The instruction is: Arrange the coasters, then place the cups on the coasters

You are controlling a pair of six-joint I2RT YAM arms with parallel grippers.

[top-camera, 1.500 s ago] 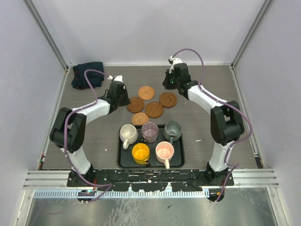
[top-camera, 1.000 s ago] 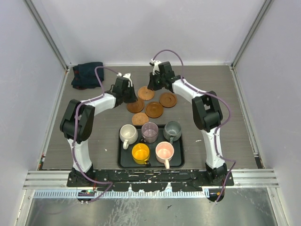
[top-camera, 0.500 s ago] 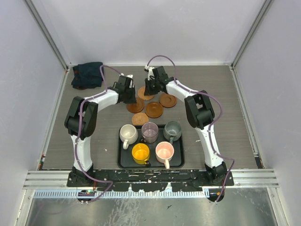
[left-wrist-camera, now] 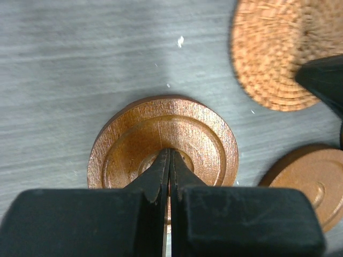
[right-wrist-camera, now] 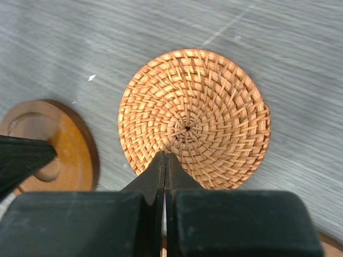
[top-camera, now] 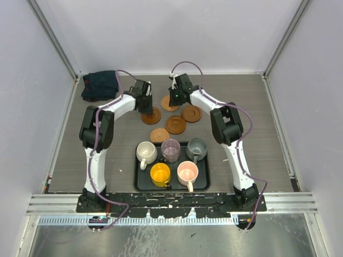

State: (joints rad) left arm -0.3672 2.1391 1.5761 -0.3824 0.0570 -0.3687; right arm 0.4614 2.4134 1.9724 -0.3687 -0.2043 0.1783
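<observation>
Five round brown coasters lie in a cluster behind the tray. My left gripper [top-camera: 147,108] is shut, its tips [left-wrist-camera: 169,152] down on the centre of a ringed wooden coaster [left-wrist-camera: 203,134], the leftmost one [top-camera: 153,116]. My right gripper [top-camera: 172,100] is shut too, its tips [right-wrist-camera: 164,155] just off the centre of a woven coaster [right-wrist-camera: 198,107], the farthest one [top-camera: 167,105]. Neither gripper holds anything. Three other coasters [top-camera: 191,113] [top-camera: 175,124] [top-camera: 159,135] lie nearby. The cream [top-camera: 146,152], mauve [top-camera: 171,150], grey-green [top-camera: 196,149], yellow [top-camera: 160,174] and pink [top-camera: 187,172] cups stand on the tray.
The black tray [top-camera: 140,185] sits between the arm bases at the near side. A dark teal cloth [top-camera: 99,84] is bunched in the far left corner. The two grippers are close together; each one's finger shows at the edge of the other's wrist view.
Both arms have reached farther out and inward. The left gripper has come onto the leftmost coaster and the right gripper has swung left onto the woven one. The cups have not moved.
</observation>
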